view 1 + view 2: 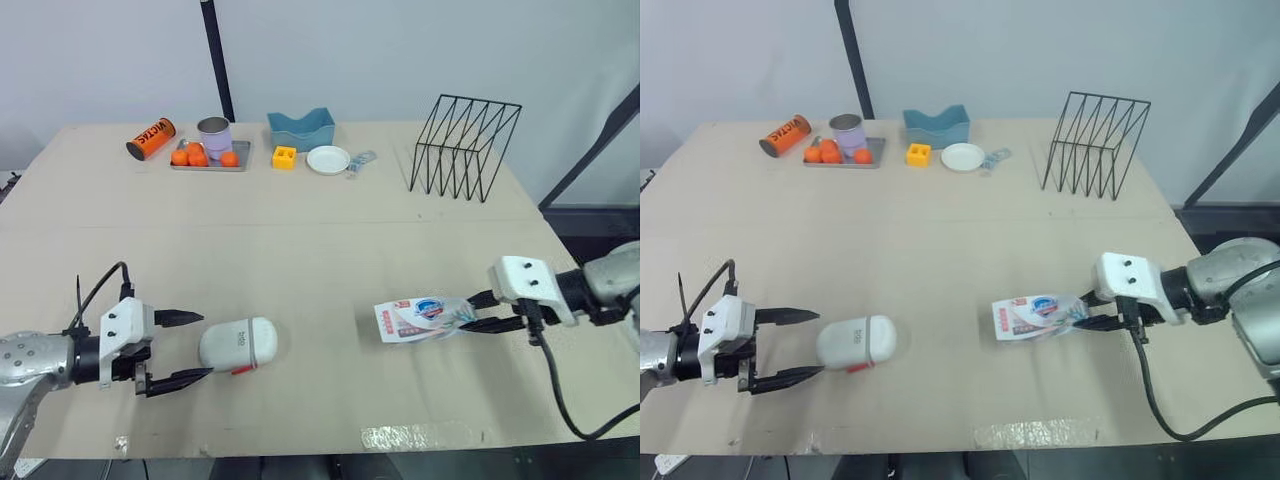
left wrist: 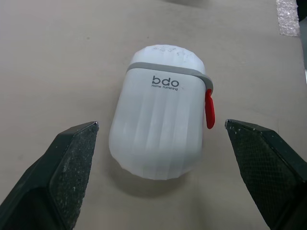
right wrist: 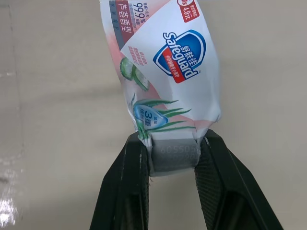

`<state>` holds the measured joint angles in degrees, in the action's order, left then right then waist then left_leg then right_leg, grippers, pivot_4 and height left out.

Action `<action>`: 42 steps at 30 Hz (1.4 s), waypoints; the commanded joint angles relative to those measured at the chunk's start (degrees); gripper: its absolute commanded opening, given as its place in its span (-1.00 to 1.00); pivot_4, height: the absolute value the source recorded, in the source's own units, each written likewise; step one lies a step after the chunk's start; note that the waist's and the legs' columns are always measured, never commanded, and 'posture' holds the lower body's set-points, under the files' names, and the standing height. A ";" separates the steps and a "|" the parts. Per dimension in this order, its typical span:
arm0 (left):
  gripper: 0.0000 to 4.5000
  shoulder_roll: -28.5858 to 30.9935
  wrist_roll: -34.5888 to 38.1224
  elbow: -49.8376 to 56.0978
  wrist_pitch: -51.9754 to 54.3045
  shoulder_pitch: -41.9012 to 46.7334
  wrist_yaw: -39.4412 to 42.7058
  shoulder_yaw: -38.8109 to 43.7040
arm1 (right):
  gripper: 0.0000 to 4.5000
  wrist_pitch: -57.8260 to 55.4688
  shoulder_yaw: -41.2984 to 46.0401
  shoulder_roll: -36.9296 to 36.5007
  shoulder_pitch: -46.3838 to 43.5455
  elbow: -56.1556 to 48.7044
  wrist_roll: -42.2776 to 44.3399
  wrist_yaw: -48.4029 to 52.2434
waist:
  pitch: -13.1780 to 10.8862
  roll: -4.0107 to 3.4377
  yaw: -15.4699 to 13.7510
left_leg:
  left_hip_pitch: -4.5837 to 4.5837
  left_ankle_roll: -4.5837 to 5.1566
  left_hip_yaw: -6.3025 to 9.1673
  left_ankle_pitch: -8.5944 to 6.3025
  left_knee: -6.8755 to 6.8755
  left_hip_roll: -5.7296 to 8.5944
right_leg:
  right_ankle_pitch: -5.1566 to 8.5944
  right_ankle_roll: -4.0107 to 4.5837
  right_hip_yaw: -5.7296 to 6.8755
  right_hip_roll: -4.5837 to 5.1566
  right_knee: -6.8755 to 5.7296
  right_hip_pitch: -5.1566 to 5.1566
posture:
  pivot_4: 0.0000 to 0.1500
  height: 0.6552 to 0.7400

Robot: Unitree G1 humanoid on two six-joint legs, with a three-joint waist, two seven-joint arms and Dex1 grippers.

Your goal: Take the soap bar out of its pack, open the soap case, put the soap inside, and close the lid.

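Observation:
The white soap case (image 1: 238, 344) lies closed on the table near its front left, with a grey band and a red latch (image 2: 209, 109). My left gripper (image 1: 182, 348) stands open just to the case's left, its two fingertips (image 2: 76, 143) on either side of the near end without touching it. At the front right, my right gripper (image 1: 487, 311) is shut on the crimped end of the soap pack (image 1: 422, 318), a white and pink wrapper with a blue logo (image 3: 182, 55). The pack sticks out to the left from the fingers, low over the table.
Along the far edge stand an orange can (image 1: 151, 138), a metal tray (image 1: 209, 160) with oranges and a tin cup, a yellow block (image 1: 284, 157), a blue holder (image 1: 300, 128), a white dish (image 1: 328, 159) and a black wire rack (image 1: 463, 147).

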<state>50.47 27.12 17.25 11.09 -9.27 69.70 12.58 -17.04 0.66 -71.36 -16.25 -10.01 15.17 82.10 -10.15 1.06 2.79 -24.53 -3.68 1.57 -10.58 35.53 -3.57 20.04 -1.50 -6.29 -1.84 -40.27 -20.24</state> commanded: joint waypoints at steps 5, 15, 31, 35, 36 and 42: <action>1.00 -0.67 -0.20 0.86 -0.91 1.00 -0.53 -1.39 | -0.61 -1.40 -0.49 -1.79 0.24 -4.58 -1.48 -0.18 | -0.01 -0.01 -0.06 | -0.02 0.00 0.00 0.00 0.00 0.05 | 0.02 -0.02 0.00 0.06 0.00 -0.01 | 1.00 1.00; 1.00 -0.58 -0.16 0.67 -0.84 1.22 -0.66 -1.29 | -0.61 -4.05 0.22 -0.43 -2.85 -0.61 -1.32 -2.59 | -0.03 -0.05 0.05 | -0.03 0.01 -0.01 -0.01 0.00 0.04 | 0.03 -0.01 0.02 0.07 0.00 -0.02 | 1.00 1.00; 1.00 -0.16 1.33 1.49 -0.24 0.98 0.06 -0.47 | -0.61 1.14 5.97 -5.39 5.97 5.97 -1.04 1.96 | -0.03 -0.07 -0.12 | -0.01 0.02 -0.02 -0.01 0.06 0.10 | 0.04 -0.02 0.04 0.13 -0.02 0.03 | 1.00 1.00; 1.00 0.23 2.85 2.36 0.44 0.60 0.64 0.47 | -0.61 1.53 9.62 -5.68 7.69 8.97 0.35 2.65 | -0.03 -0.07 -0.12 | -0.01 0.02 -0.01 -0.01 0.05 0.09 | 0.04 -0.02 0.05 0.11 -0.01 0.03 | 1.00 1.00; 1.00 0.30 2.98 2.55 0.51 0.53 0.71 0.63 | -0.61 1.67 10.72 -5.65 8.23 9.93 0.70 2.87 | -0.03 -0.07 -0.12 | -0.01 0.02 -0.01 -0.01 0.05 0.09 | 0.04 -0.02 0.05 0.12 -0.01 0.03 | 1.00 1.00; 1.00 0.48 2.42 2.33 -0.05 0.48 0.95 0.80 | -0.61 2.47 14.50 -3.25 7.74 21.70 0.50 -0.58 | -0.03 -0.05 -0.09 | 0.02 0.02 -0.02 -0.01 0.06 0.11 | 0.04 -0.02 0.03 0.12 -0.01 0.07 | 1.00 1.00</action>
<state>50.17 29.25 18.67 11.61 -8.81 70.43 11.75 -14.12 12.30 -75.30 -6.85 7.80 15.42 83.71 -10.18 1.01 2.70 -24.49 -3.66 1.56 -10.59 35.60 -3.46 20.08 -1.52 -6.26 -1.73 -40.28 -20.14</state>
